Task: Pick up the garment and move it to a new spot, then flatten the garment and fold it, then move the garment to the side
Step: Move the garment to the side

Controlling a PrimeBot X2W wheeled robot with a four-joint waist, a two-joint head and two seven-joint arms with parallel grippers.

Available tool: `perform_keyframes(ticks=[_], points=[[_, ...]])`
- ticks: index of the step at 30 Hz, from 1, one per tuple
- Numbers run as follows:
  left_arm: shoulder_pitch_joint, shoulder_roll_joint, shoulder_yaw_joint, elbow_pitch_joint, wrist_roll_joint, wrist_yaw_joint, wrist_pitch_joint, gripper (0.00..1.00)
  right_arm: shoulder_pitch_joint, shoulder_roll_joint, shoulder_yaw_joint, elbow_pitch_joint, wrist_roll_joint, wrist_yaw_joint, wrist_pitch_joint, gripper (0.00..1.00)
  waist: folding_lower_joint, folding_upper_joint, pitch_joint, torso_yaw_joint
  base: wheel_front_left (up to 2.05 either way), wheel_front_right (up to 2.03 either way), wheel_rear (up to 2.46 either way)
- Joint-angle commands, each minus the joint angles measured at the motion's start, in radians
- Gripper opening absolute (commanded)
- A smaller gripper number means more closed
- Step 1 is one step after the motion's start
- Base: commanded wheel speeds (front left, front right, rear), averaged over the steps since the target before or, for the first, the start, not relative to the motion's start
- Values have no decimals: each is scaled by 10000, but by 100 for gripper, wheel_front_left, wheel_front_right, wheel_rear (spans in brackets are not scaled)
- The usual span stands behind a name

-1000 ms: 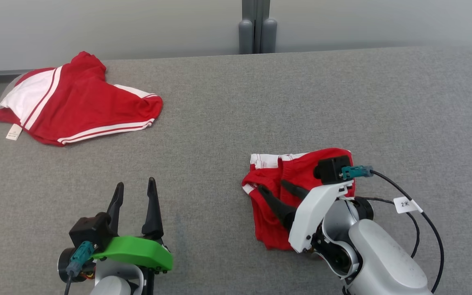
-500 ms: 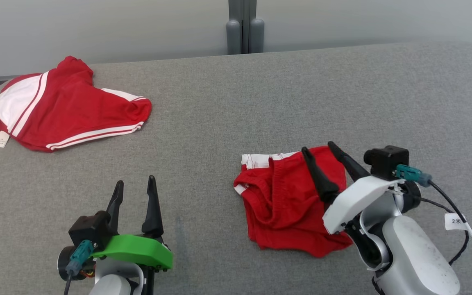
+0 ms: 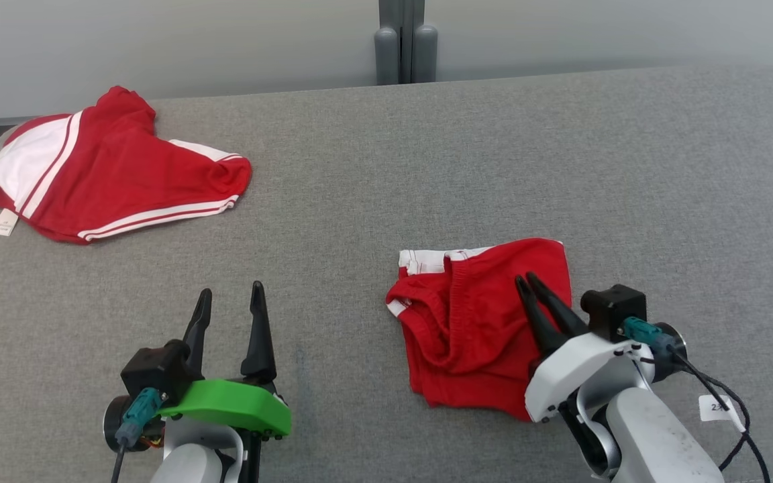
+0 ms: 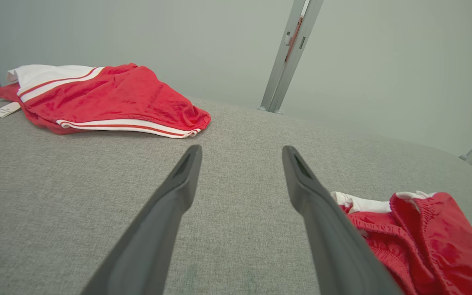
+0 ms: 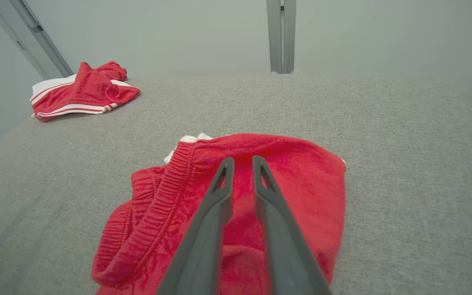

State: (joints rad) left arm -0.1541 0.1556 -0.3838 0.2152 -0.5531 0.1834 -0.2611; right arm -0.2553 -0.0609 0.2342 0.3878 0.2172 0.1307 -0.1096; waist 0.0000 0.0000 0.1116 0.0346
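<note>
Since a second ago the right gripper (image 3: 525,280) had turned over the small red cloth (image 3: 467,322) and narrowed to a slim gap, gripping nothing. The left gripper (image 3: 231,290) stood wide open, empty. The garment (image 3: 118,174) lay crumpled at the far-left corner of the table (image 3: 427,168); soft, light, limp, best pinched at a hem, I think.

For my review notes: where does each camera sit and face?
Head view: on the head, facing forward and down at the grey fabric-covered table; left pincer and right pincer show.
Left wrist view: along its open fingers toward the bright red shirt with white striped trim.
Right wrist view: along its fingers over the small crumpled red cloth.
All three show both cloths.
</note>
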Motion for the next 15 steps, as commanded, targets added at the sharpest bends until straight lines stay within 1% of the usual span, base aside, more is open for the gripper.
perform_keyframes(ticks=[1, 4, 7, 15], points=[[-181, -2, 52, 32, 56, -77, -51, 100, -242, 19, 139, 272, -129, -1, -134, 0, 0, 0, 35, 45, 0, 0, 0], [-241, -27, 52, 67, 98, -118, -51, 100, -518, 53, 621, 1050, -216, -1, -361, 0, 0, 0, 88, 157, 0, 0, 0], [-271, -65, 43, 113, 141, -145, -45, 100, -893, 89, 1252, 1930, -38, -1, -604, 0, 0, 0, 119, 326, 0, 0, 0], [-285, -139, 128, 149, 228, -198, -32, 100, -1538, 95, 2972, 3283, 794, -2, -981, 0, 0, 0, 190, 614, 0, 0, 0]])
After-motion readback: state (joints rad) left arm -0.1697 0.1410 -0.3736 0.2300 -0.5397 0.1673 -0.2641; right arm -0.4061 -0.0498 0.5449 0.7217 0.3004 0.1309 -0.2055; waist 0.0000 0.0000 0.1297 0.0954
